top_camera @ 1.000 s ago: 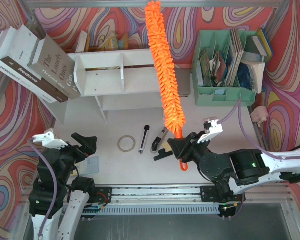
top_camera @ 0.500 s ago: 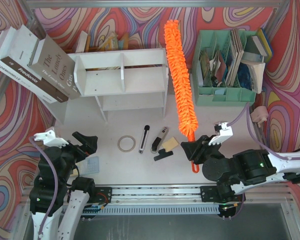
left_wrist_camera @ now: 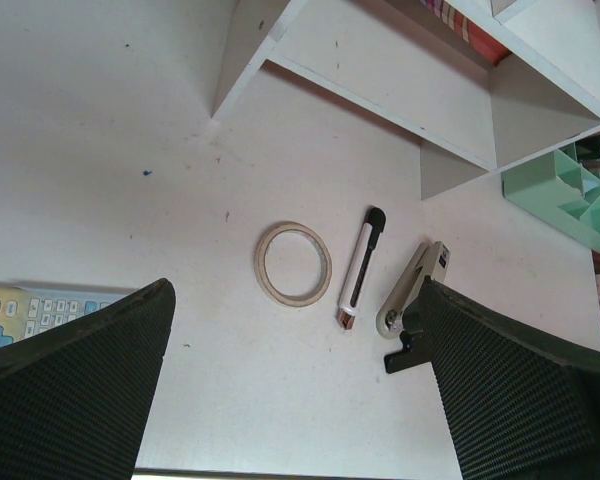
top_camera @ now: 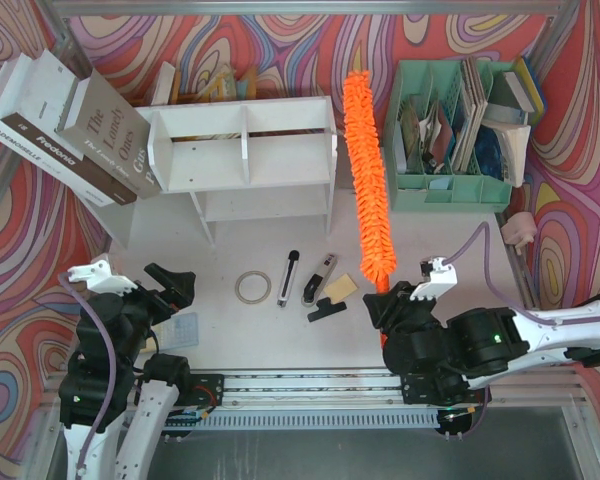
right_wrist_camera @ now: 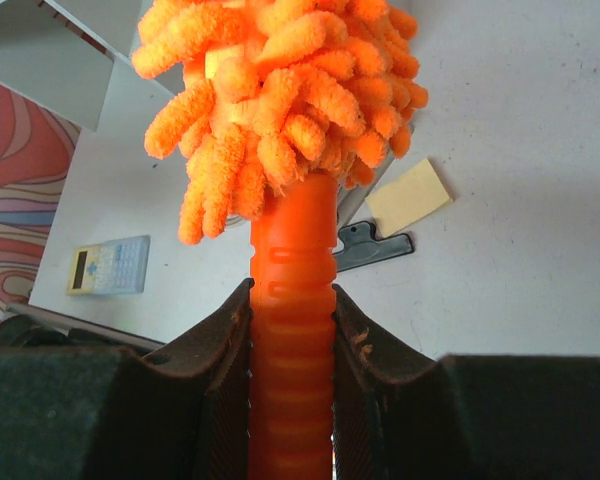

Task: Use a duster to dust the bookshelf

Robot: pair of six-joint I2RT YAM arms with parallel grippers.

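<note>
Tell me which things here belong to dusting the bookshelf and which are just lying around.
For the job:
- duster, gripped by the right gripper
- bookshelf

Just lying about:
- tape ring
- binder clip
- yellow sticky pad
- calculator
- green organizer
- books

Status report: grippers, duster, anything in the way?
Right gripper shut on duster handle; left gripper open, empty. Duster held beside bookshelf right end. Green organizer close on its other side.
</note>
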